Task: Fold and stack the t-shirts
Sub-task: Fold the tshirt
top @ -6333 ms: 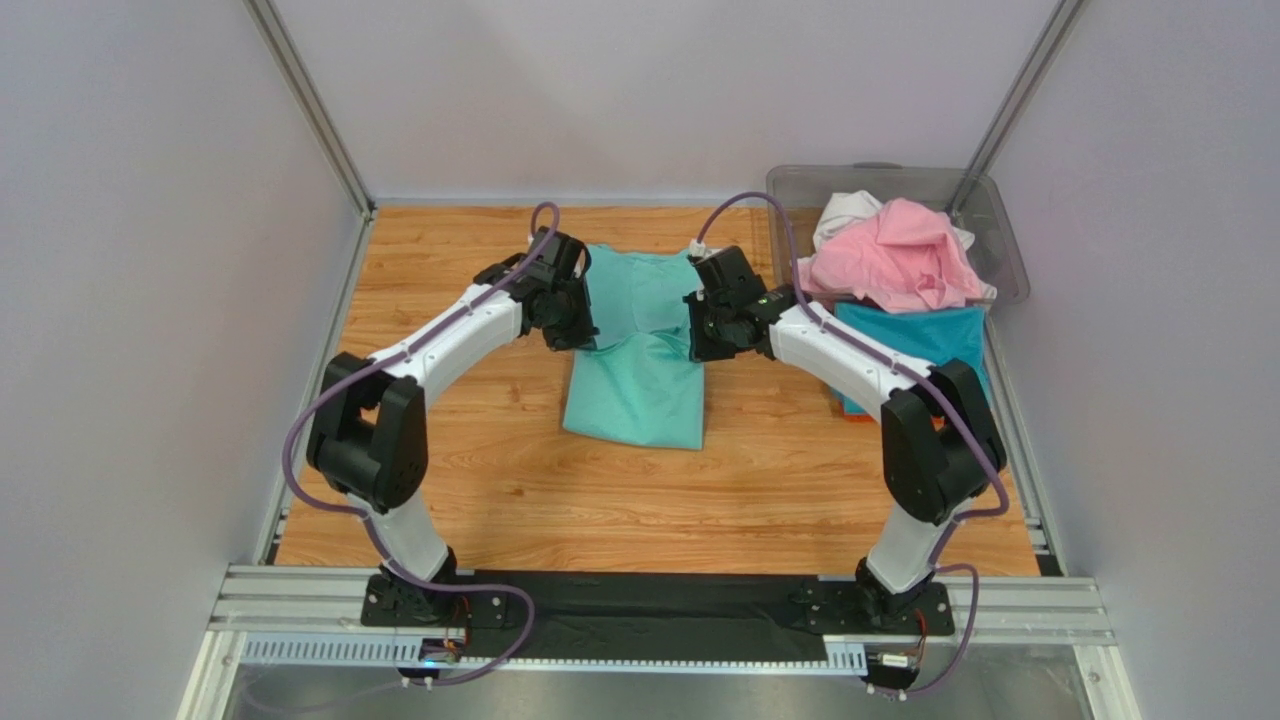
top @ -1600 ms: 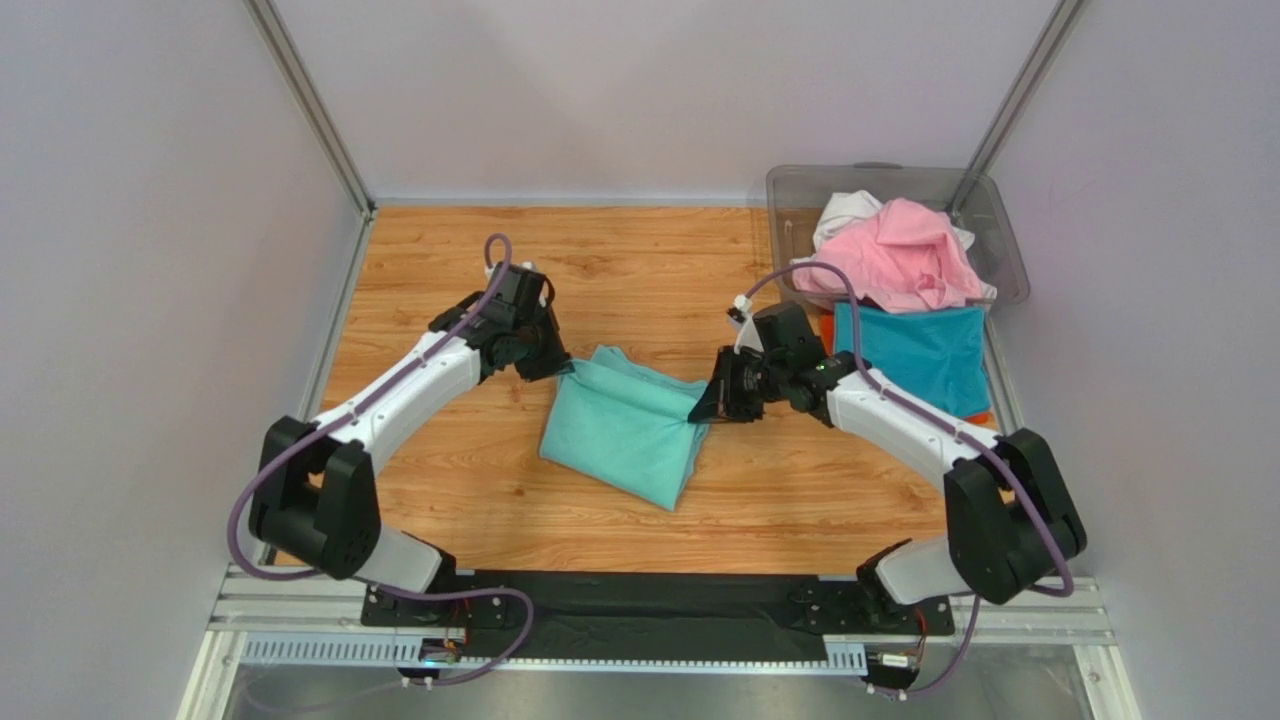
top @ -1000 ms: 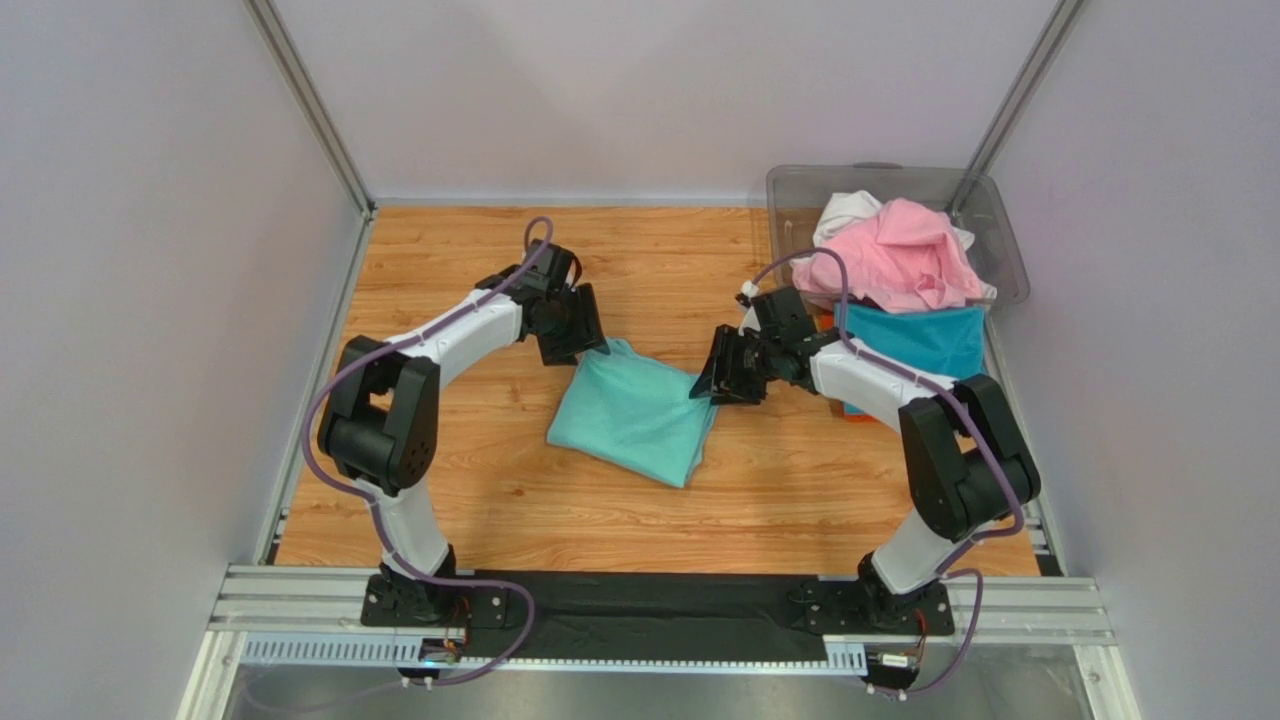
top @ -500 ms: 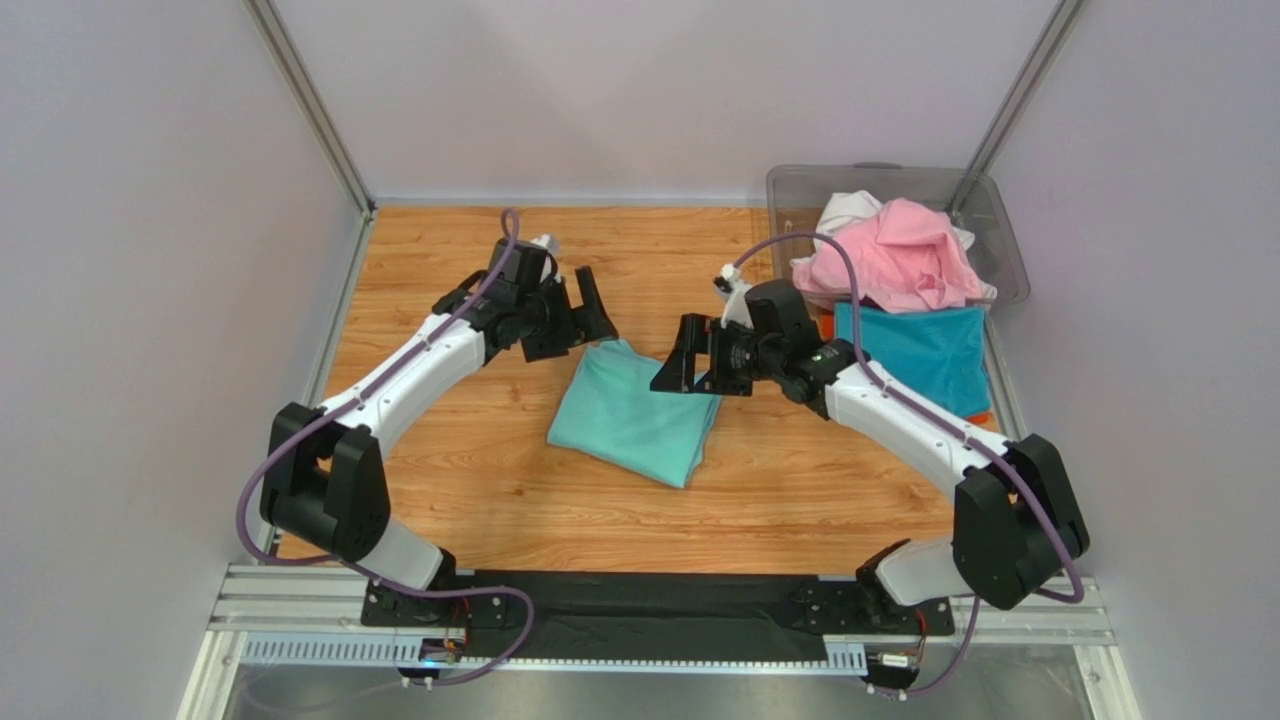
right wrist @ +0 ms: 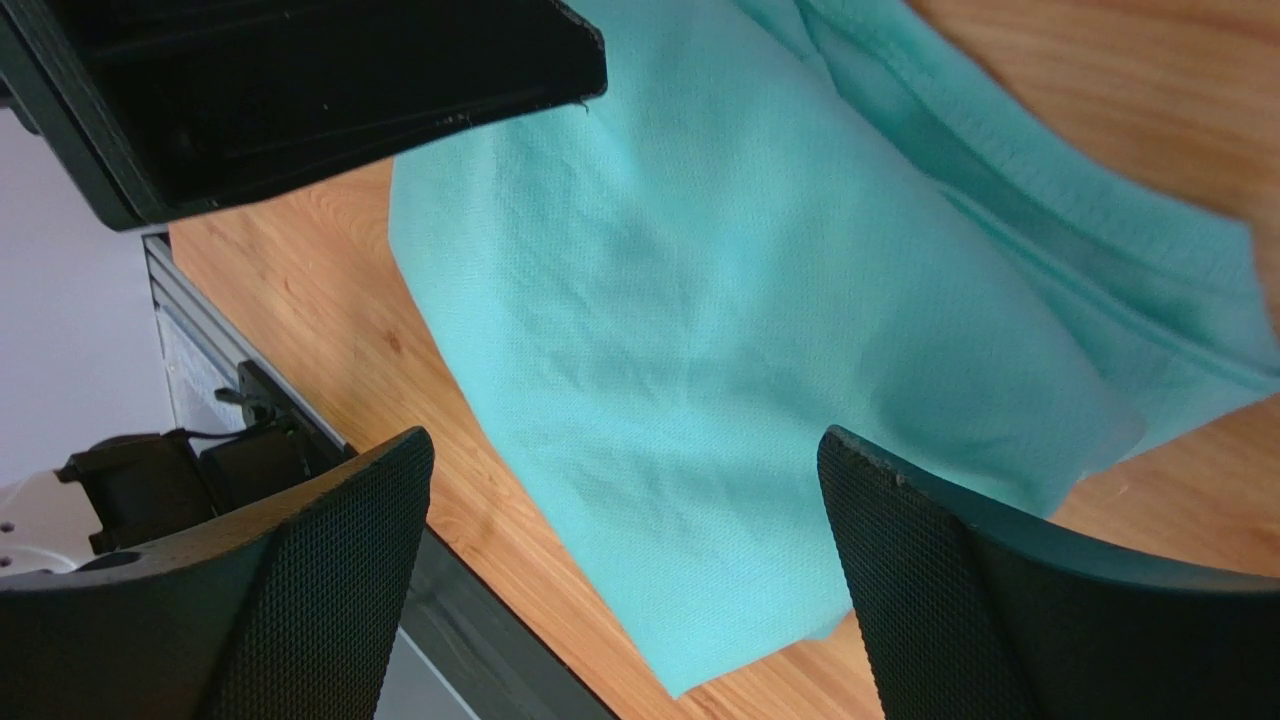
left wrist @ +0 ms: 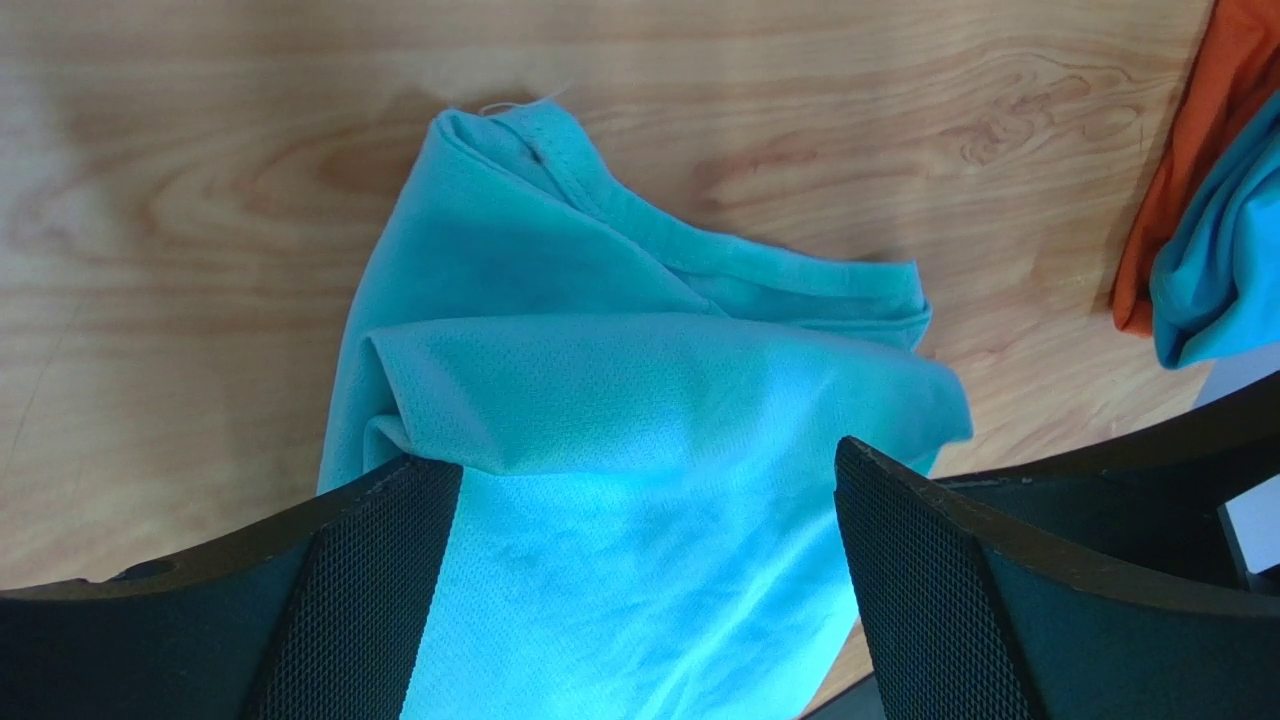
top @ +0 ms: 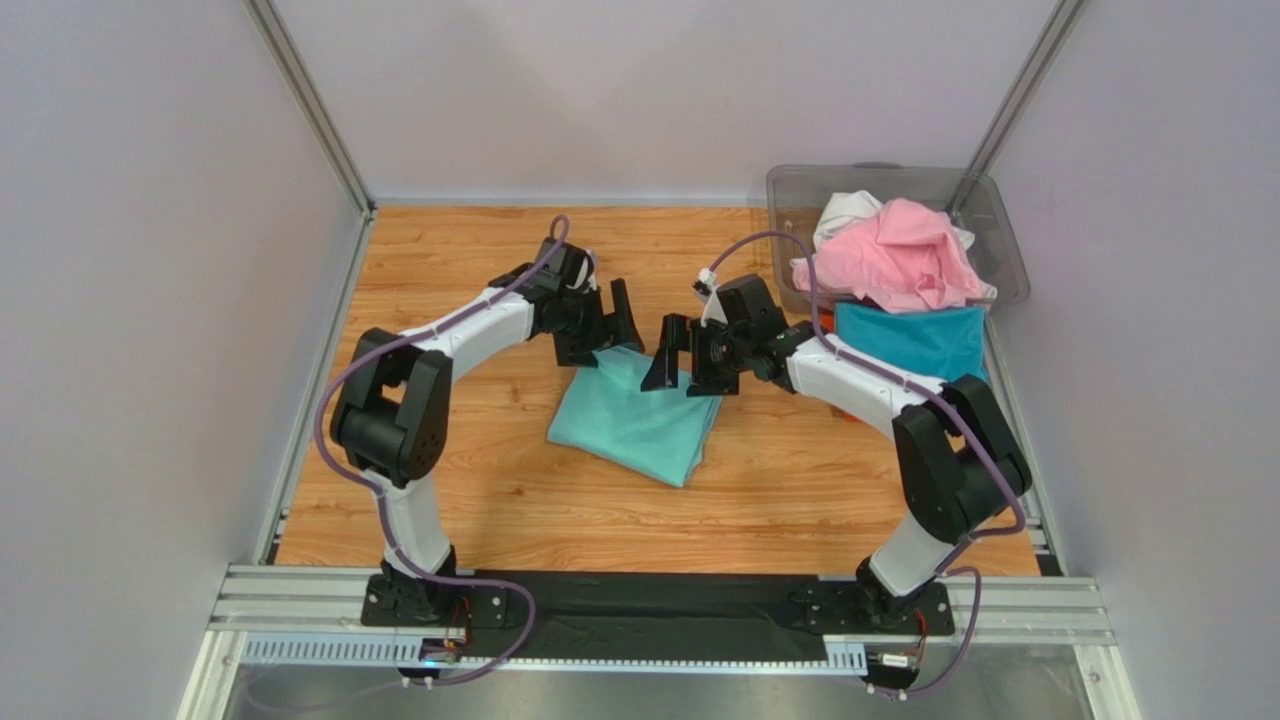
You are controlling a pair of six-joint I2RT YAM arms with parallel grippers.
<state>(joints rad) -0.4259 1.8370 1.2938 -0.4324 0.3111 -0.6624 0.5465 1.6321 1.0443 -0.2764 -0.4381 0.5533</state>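
Observation:
A mint green t-shirt (top: 634, 417) lies folded in a small slanted rectangle on the wooden table. My left gripper (top: 609, 323) hovers open over its far left corner, and the cloth (left wrist: 631, 375) shows below between the fingers (left wrist: 361, 585) without being pinched. Facing it over the far right corner is my right gripper (top: 679, 353), also open, with the shirt (right wrist: 751, 330) lying loose under it. Pink (top: 894, 255) and white (top: 845, 210) t-shirts are heaped in the bin, a teal blue t-shirt (top: 917, 338) hangs down its front, and an orange t-shirt (left wrist: 1187, 165) lies beneath that.
The clear grey plastic bin (top: 1010, 263) stands at the far right corner of the table. Grey walls and metal posts close in the table (top: 451, 480) on three sides. The left gripper's black finger (right wrist: 301, 90) fills the top left of the right wrist view.
Both grippers have opened and let go of the mint shirt's far corners, then drawn closer together above its far edge. The shirt has stayed flat and folded.

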